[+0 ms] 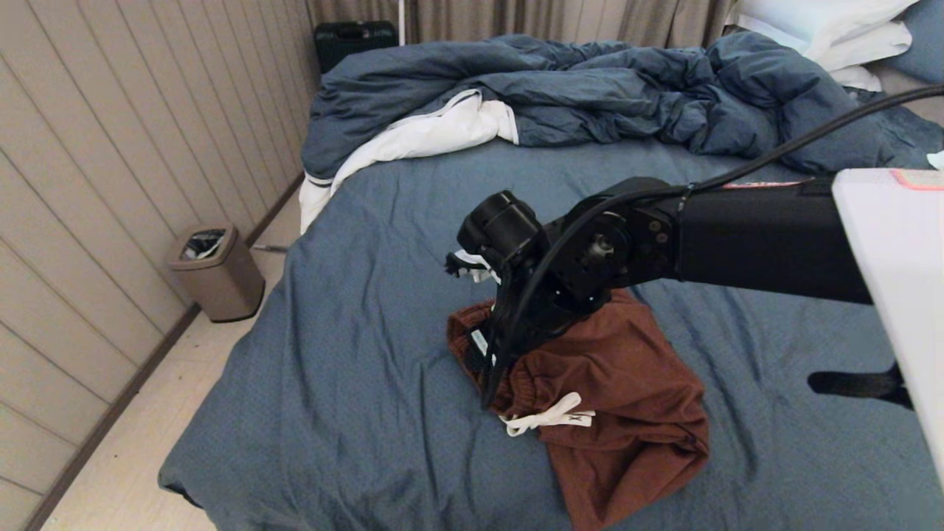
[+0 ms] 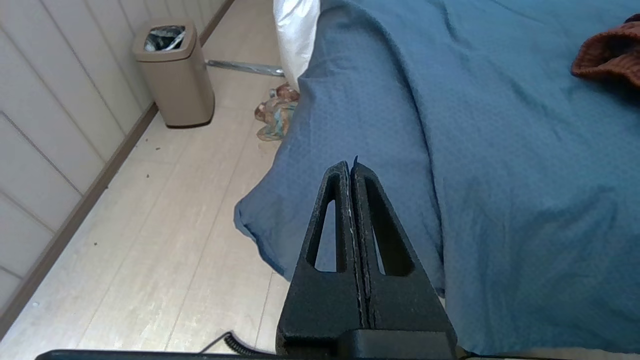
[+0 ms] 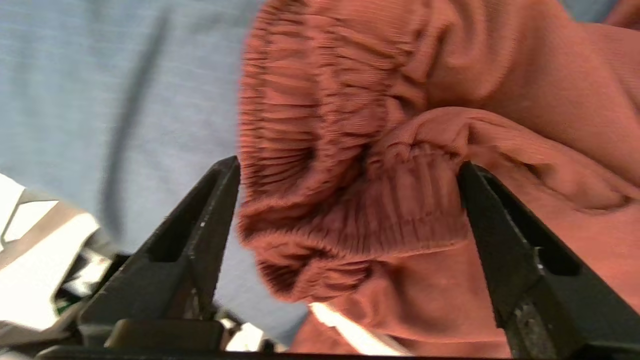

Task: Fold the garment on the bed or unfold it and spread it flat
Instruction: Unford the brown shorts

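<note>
On the bed [image 1: 354, 354], toward its near edge, the shorts [image 1: 619, 383] lie bunched up, white drawstring [image 1: 549, 417] showing at the waistband, with the right arm reaching over them from the right. A rumpled duvet [image 1: 590, 96] covers the far end. At the bed's corner above the floor, the left tool [image 2: 351, 167] hangs with fingers pressed together, near a bin [image 2: 172, 72]. Close over the shorts [image 3: 400, 150], the right tool [image 3: 350, 175] is spread wide, the gathered waistband [image 3: 360, 210] bulging between its fingers.

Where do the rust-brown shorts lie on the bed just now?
In the head view, the shorts lie crumpled on the bed sheet's near, middle part, under the right hand, whose open fingers straddle the waistband.
</note>
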Controlling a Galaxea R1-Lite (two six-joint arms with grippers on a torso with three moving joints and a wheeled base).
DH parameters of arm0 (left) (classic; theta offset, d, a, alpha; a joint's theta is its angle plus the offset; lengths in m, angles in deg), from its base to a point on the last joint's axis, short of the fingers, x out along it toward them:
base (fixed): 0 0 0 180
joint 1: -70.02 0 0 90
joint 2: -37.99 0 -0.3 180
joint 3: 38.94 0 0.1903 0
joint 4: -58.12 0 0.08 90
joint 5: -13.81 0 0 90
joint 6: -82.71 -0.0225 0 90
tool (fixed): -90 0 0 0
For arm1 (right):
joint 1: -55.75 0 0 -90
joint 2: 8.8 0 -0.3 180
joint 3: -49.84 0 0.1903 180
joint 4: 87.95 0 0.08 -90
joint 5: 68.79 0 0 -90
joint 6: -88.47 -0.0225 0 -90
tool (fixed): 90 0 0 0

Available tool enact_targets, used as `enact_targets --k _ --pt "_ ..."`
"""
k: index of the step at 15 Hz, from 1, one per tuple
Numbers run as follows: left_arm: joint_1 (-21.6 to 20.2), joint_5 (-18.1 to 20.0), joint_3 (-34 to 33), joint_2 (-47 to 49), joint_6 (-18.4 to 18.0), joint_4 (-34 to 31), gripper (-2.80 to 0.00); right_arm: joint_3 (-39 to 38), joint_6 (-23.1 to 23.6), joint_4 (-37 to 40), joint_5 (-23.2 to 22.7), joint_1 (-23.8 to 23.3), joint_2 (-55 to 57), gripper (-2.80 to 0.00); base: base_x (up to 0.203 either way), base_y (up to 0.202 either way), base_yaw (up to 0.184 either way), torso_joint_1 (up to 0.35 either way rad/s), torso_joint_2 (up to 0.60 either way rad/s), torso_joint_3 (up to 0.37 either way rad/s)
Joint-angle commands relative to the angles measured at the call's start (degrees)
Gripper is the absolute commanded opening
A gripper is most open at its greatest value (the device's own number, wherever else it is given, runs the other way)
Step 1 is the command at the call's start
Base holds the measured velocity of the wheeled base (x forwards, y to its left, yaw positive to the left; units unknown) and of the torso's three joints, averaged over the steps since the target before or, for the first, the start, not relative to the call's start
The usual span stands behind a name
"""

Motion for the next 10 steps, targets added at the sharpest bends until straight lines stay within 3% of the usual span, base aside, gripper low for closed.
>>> enact_targets --k 1,3,9,10 --pt "-0.01 0.02 -0.01 0.0 0.03 0.02 -2.8 0.03 0.87 0.33 2.14 0.06 0.63 0.0 0.0 0.0 0.0 0.0 0.0 0.0" --pt "0.0 0.0 -0.01 -0.01 0.03 0.02 -2.8 0.03 1.85 0.26 5.08 0.34 1.93 0.0 0.0 0.0 0.0 0.0 0.0 0.0" --pt "0.0 0.04 -0.01 0.06 0.03 0.02 -2.8 0.03 1.95 0.08 6.92 1.99 5.5 0.0 0.0 0.0 0.0 0.0 0.0 0.0" --pt "0.07 -0.04 -0.01 0.06 0.03 0.02 -2.8 0.03 2.01 0.09 7.58 2.0 5.5 -2.8 0.0 0.0 0.0 0.0 0.0 0.0"
